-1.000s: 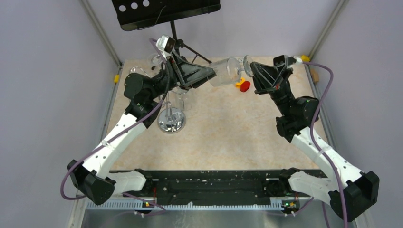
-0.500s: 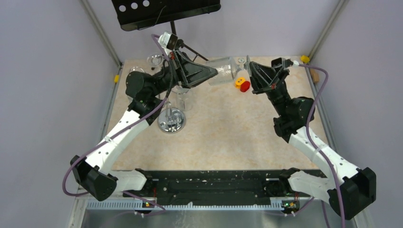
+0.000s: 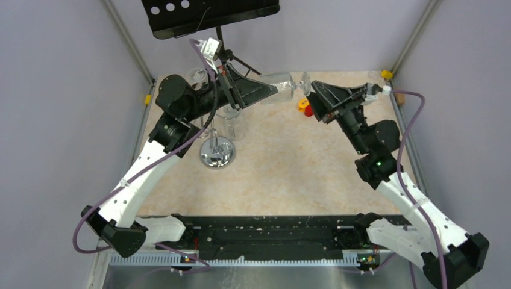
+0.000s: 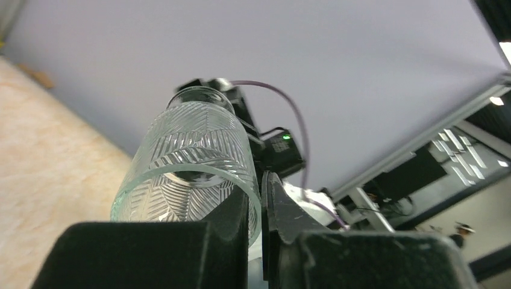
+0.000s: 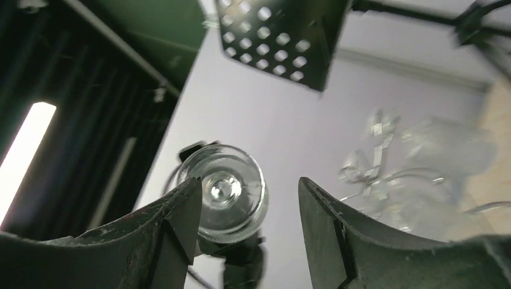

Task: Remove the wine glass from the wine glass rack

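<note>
Wine glass [image 4: 193,162], clear with a cut leaf pattern on its bowl, is off its rack and lies on its side in the air above the far half of the beige speckled table [image 3: 283,174].

Nearest to me, the shiny chrome wire rack [image 3: 217,152] stands on its round mirrored base, well apart from the carried glass. Its top is hidden under the left arm.

Beyond it, the left gripper [image 4: 256,201] is clamped on the rim of the bowl, one finger inside and one outside. Over the last second this arm has raised its elbow and carried the glass a little farther back and to the left.

The right gripper [image 5: 248,186] faces the foot of the glass with its fingers spread. The foot sits beyond their tips and touches neither. That arm has swung its elbow outward and lowered its wrist.

Below them a small red and yellow object [image 3: 308,108] lies on the table. Farthest back stands the black perforated music stand [image 3: 211,15].

I judge the removal itself done. What is left looks like a handover or a set-down.
</note>
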`<state>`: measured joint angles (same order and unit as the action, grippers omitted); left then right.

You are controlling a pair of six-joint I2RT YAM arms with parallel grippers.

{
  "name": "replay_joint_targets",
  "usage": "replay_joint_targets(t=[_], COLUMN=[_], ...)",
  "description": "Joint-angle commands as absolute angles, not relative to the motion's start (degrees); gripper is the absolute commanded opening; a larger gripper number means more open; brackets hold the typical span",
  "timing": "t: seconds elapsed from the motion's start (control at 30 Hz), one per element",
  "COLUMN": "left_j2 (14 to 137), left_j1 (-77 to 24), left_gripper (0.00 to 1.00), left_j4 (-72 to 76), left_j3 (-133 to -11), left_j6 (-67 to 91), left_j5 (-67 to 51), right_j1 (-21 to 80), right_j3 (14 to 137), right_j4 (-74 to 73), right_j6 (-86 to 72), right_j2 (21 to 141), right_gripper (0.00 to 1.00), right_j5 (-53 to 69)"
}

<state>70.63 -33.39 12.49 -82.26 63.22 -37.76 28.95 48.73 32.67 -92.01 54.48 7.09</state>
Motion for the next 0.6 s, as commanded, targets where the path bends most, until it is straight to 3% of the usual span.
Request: replay_joint_targets(t=[0.0,0.17,0.3,0.57], left_j2=[70.09,75.30,82.00,100.16], left_j1=[-34.63,-38.54,-43.19,-50.83], left_gripper=[0.00,0.00,0.00,0.00], left_j4=[-1.69,-15.75,-29.15,-46.30], left_j3=[-88.98,-96.05,-105.06,-122.65], left_j6=[47.95,38.34,30.43,24.47], left_j5=[-29.63,-18.90,-1.64,15.68], right_j1=[28.67,28.65,28.70,28.74], right_j3=[50.43,51.75,52.34,47.92], right_j4=[12.89,-0.96,-12.02,-19.19], right_j6=[-71.03,-61.52,-56.41,-54.95], right_j2=[46.15,41.28,38.51,31.77], right_gripper=[0.61,0.61,0.59,0.56], right_j5=[-6.96,-15.98,-22.05,-25.14])
